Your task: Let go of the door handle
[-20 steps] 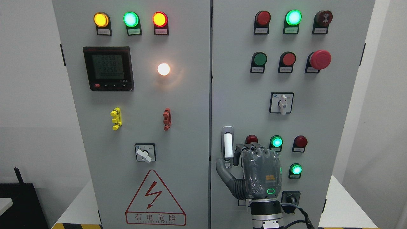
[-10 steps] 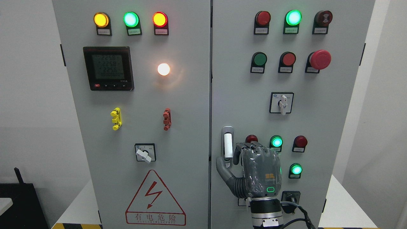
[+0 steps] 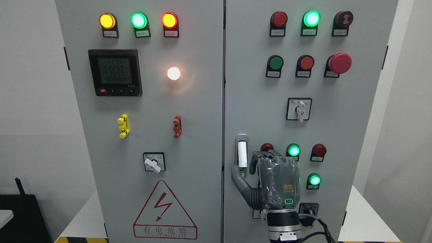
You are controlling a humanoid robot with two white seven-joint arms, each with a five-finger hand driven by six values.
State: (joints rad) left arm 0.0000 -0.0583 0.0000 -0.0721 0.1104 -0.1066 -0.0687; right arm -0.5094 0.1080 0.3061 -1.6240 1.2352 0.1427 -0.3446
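The door handle (image 3: 242,153) is a white upright bar in a silver recess at the left edge of the cabinet's right door (image 3: 256,101). My right hand (image 3: 243,170) comes up from the bottom edge, just right of and below the handle. Its fingers (image 3: 266,156) are curled against the door beside the bar, not around it. The thumb (image 3: 237,173) sticks out left over the lower end of the recess. The white bar shows in full, with nothing wrapped around it. My left hand does not show.
Both cabinet doors are closed. Around my hand are a red lamp (image 3: 267,147), green lamps (image 3: 293,150) (image 3: 314,180), a key switch (image 3: 308,210) and a rotary switch (image 3: 299,109). The left door (image 3: 152,101) carries a meter (image 3: 114,72) and a warning triangle (image 3: 165,211).
My right hand has shifted slightly to the right, staying beside the handle with the same curled pose. The meter's digits have changed.
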